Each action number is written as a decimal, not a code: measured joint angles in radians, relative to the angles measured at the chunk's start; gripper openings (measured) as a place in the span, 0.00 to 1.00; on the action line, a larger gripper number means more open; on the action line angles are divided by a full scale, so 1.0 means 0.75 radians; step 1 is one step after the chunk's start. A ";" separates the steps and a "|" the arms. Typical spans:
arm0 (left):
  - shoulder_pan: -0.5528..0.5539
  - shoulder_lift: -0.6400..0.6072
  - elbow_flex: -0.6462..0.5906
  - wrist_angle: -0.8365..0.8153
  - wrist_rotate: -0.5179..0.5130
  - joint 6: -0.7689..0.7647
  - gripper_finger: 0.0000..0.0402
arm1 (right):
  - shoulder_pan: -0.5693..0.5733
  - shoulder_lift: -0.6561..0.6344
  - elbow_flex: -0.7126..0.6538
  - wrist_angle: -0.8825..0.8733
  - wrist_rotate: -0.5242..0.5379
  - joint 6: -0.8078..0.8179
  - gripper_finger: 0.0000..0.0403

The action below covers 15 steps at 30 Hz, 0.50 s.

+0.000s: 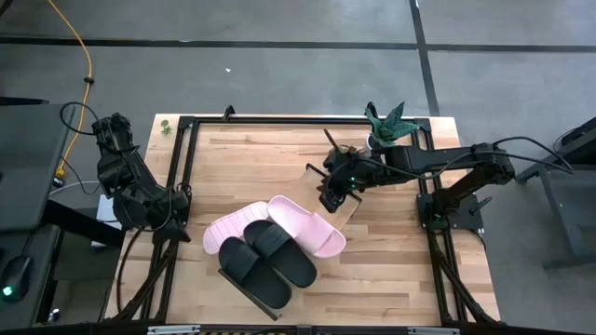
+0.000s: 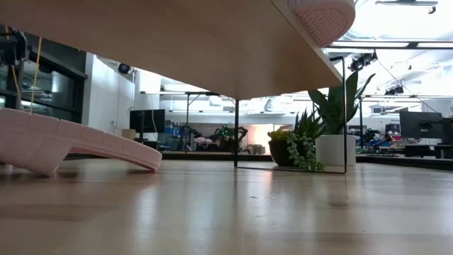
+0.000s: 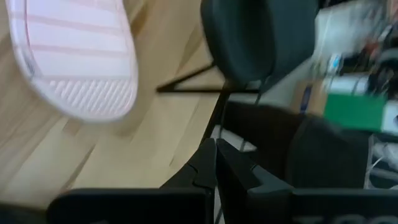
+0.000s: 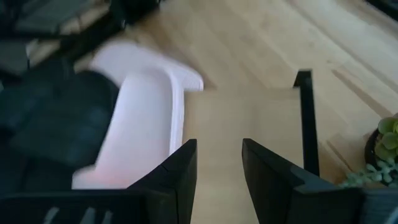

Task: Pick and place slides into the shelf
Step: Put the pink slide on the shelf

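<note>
Tabletop (image 1: 391, 279) of pale wood is carrying the shelf (image 1: 346, 212), a long light board lying on a slant with three slides on it: one pink, two black. The shelf is looking raised and tilted in the low view, with a pink sole showing over its upper edge, so the likeliest trouble is a slide slipping off or the board rocking if the arm nudges it.

The right gripper (image 1: 328, 197) is hovering over the shelf's far end with its fingers parted to a middling gap and holding nothing. The nearest pink slide (image 1: 307, 223) is lying just beside it, toward the near edge, apart from the fingers. A descent a little off line could be pushing that slide into the black slides (image 1: 265, 261) instead of straddling it.

The second pink slide (image 1: 228, 228) is lying near the left gripper (image 1: 179, 197), which is closed tight on nothing and moving at the tabletop's left edge.
</note>
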 joint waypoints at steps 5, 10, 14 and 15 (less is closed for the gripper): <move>0.000 0.030 0.000 -0.063 0.193 0.113 0.00 | 0.001 0.000 0.000 0.072 0.121 0.102 0.29; -0.001 0.206 -0.001 -0.192 0.276 0.194 0.00 | 0.000 0.000 0.000 0.080 0.202 0.165 0.29; -0.001 0.397 -0.001 -0.172 0.279 0.319 0.00 | 0.000 0.000 0.000 0.080 0.221 0.194 0.29; -0.001 0.450 -0.001 -0.175 0.289 0.338 0.00 | 0.001 0.000 0.000 0.080 0.227 0.196 0.29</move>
